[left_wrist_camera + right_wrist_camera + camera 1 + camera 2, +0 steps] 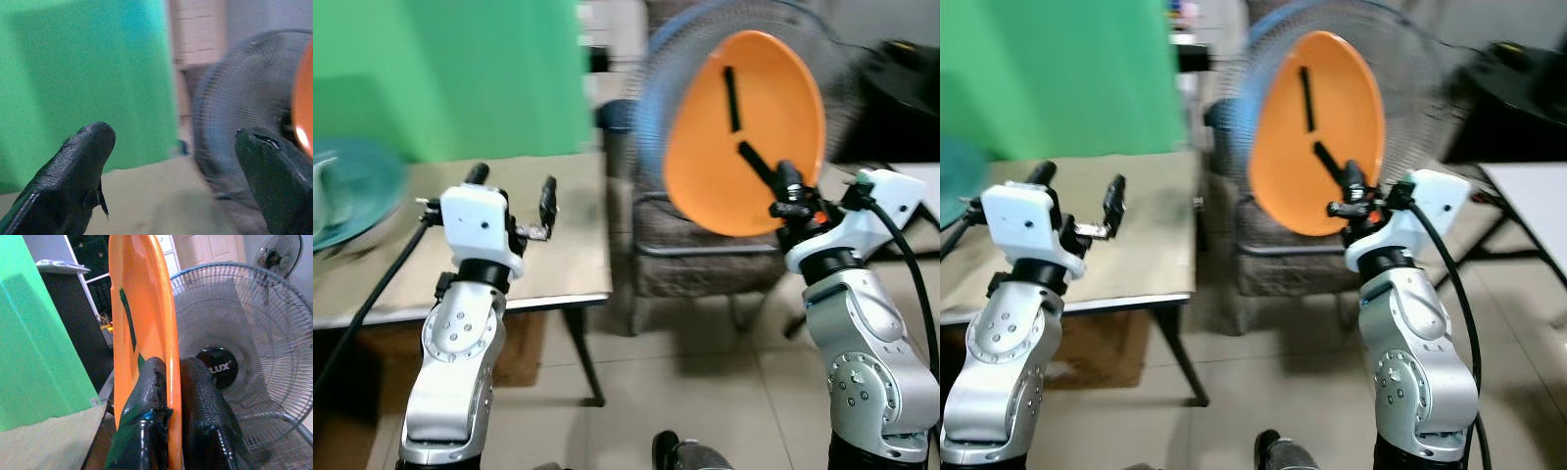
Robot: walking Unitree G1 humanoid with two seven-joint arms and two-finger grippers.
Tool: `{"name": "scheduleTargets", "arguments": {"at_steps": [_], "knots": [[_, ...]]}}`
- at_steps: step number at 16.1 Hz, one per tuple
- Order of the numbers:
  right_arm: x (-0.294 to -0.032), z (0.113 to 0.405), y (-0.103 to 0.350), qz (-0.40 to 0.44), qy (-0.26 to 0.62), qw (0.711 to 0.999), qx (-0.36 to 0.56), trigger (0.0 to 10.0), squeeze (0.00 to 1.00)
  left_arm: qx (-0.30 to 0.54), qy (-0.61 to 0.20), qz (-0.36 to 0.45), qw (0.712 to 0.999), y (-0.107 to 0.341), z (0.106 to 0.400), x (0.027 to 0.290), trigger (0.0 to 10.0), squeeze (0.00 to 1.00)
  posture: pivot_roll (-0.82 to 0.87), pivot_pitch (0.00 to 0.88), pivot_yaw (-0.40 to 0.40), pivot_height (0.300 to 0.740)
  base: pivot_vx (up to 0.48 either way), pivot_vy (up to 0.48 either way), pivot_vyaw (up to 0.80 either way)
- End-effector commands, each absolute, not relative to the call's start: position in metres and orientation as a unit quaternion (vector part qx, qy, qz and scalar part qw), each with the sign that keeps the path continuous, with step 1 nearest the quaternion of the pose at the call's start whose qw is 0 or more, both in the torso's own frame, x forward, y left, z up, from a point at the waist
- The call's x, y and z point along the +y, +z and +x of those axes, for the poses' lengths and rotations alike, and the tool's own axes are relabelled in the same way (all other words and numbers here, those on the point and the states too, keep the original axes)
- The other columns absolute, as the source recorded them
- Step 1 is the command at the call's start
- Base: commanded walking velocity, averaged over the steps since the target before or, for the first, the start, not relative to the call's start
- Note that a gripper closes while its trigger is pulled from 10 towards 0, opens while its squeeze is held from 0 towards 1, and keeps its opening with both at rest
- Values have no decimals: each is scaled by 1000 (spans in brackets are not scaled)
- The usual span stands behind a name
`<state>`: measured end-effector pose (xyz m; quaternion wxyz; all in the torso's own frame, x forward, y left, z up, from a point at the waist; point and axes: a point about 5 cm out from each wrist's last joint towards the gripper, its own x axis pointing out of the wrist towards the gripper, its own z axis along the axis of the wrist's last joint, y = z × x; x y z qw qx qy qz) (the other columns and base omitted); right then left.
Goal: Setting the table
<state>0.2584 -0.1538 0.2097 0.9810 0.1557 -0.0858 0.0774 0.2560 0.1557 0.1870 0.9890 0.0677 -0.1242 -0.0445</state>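
An orange plate (744, 132) stands on edge in the air, right of the table, with my right gripper (762, 168) shut on its lower rim. In the right wrist view the plate's rim (171, 382) is pinched between the two black fingers (203, 401). My left gripper (512, 191) is held up over the tan table (558, 255) near its right end, open and holding nothing. A teal plate (352, 191) lies at the table's far left.
A standing fan (842, 88) with a blue-rimmed grille is right behind the orange plate. A chair (695, 255) stands under and behind the fan. A green wall (450, 69) rises behind the table. A white table (1528, 196) stands at right.
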Motion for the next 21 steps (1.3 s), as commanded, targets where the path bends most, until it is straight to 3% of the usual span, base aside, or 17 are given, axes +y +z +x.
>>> {"name": "scheduleTargets", "arguments": {"at_steps": [1, 7, 11, 16, 21], "knots": [[-147, 253, 222, 157, 120, 974, -111, 10000, 0, -123, -63, 79, 987, 187, 255, 150, 10000, 0, 33, 0, 28, 740, 0, 0, -800], [-158, 256, 202, 101, 81, 989, -72, 10000, 0, -66, -66, 107, 990, 164, 251, 157, 10000, 0, 37, 0, 10, 740, 0, 0, -800], [-157, 259, 192, 8, 70, 994, -80, 10000, 0, -51, -65, 91, 992, 159, 250, 159, 10000, 0, 43, 0, 7, 740, 0, 0, -800], [-160, 256, 185, -22, 3, 995, -94, 10000, 0, -65, -65, 103, 990, 163, 252, 159, 10000, 0, 41, 0, 16, 740, 0, 0, -800], [-162, 254, 191, -16, 1, 993, -115, 10000, 0, -66, -75, 101, 990, 162, 255, 154, 10000, 0, 29, 0, 24, 740, 0, 0, -800]]}}
